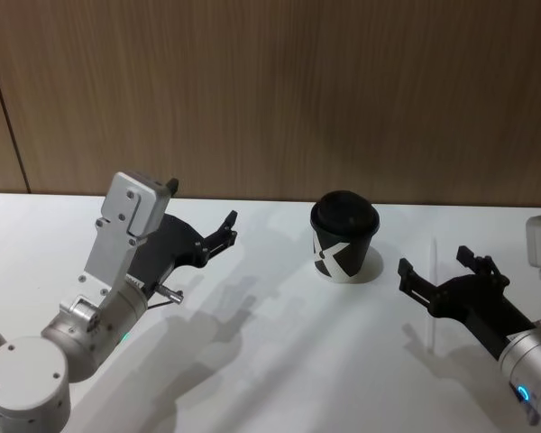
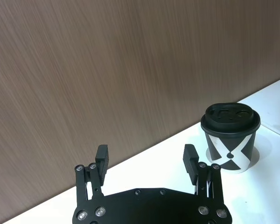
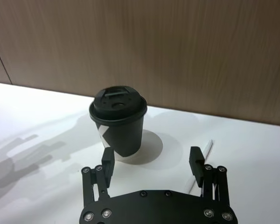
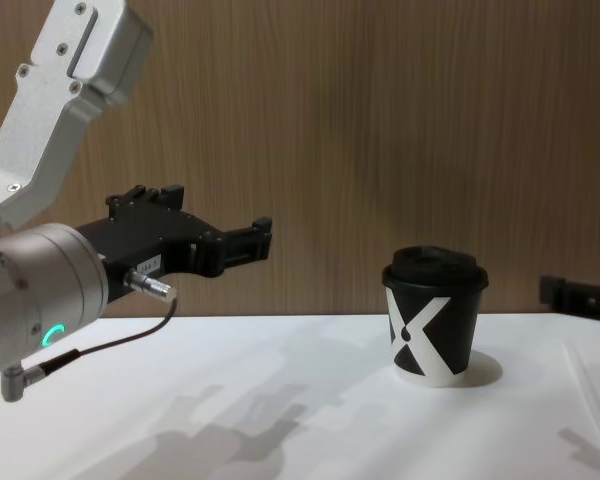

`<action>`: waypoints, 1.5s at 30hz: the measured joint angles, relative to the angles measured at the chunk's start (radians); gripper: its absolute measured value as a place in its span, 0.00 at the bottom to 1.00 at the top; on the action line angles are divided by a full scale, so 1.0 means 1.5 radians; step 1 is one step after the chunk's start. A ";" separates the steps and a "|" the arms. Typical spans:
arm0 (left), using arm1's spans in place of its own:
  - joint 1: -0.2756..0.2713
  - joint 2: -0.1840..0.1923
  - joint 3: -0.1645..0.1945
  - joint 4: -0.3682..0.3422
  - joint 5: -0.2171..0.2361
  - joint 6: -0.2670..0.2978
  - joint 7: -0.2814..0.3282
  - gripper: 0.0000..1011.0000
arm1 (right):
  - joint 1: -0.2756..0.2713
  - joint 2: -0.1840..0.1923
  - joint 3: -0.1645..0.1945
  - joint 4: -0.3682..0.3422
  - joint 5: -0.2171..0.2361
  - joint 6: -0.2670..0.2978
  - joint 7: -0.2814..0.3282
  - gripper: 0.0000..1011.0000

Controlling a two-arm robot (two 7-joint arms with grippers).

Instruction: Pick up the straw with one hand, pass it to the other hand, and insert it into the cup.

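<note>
In the lower right, the straw [image 1: 433, 245] is lying lengthwise, pointing up-frame, just below the right hand [image 1: 434, 261] hovering wide open.

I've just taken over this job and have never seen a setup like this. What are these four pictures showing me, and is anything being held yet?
This is a two-armed robot working at a white table. One picture looks down from its head and one looks across from its chest. The other two come from cameras on the wrists, each looking out past that arm's own claw. The left gripper hangs open above the table on the left. The right gripper is open on the right, above the straw, which lies flat on the table. The cup, black with its lid on, stands upright between the two arms. Neither gripper holds anything.
</note>
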 joint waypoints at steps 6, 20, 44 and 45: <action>0.000 0.000 0.000 0.000 0.000 0.000 0.000 0.99 | -0.011 -0.003 0.007 -0.011 0.001 0.031 -0.011 0.99; 0.000 0.000 0.000 0.000 0.000 0.000 0.000 0.99 | -0.029 0.014 0.009 -0.017 -0.013 0.065 -0.008 0.99; 0.000 0.000 0.000 0.000 0.000 0.000 0.000 0.99 | -0.025 -0.005 0.023 -0.010 -0.012 0.156 -0.022 0.99; 0.000 0.000 0.000 0.000 0.000 0.000 0.000 0.99 | -0.024 -0.005 0.023 -0.009 -0.012 0.157 -0.022 0.99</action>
